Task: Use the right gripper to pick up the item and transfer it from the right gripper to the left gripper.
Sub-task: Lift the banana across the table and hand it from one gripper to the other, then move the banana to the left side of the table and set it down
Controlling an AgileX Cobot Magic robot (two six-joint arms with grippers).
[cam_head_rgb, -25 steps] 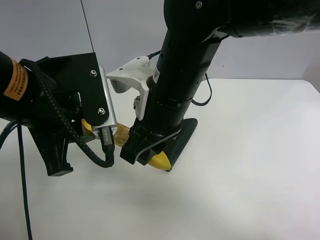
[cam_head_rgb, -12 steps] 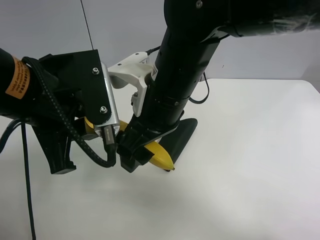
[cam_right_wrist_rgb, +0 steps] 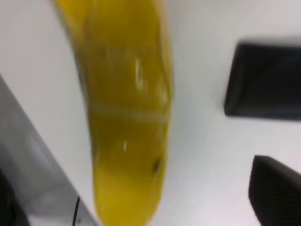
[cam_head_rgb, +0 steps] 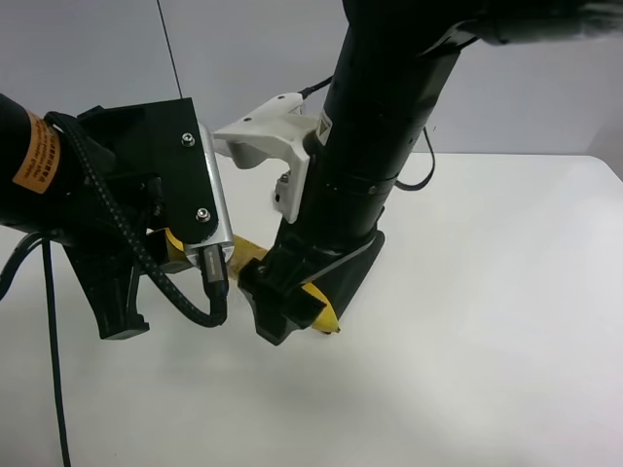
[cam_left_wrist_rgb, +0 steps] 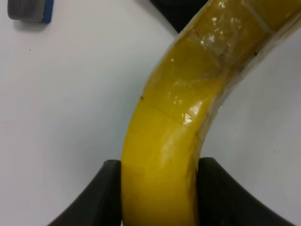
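The yellow banana hangs well above the white table, its dark tip near the dark wedge pad. The left gripper, on the arm with the orange label, is shut on one end of it. The left wrist view shows black fingers pressed on both sides of the banana. The right gripper, on the arm with the white bracket, stands over the other end. In the right wrist view the blurred banana is apart from a black finger, so that gripper is open.
A small grey eraser with a blue base lies on the white table, seen only in the left wrist view. The wedge pad's corner also shows in that view. A dark block shows in the right wrist view. The left arm's braided cable hangs down.
The right arm has shifted to the view's right and stands more upright. Its fingers have opened off the banana. The left gripper has stayed put, holding the banana.
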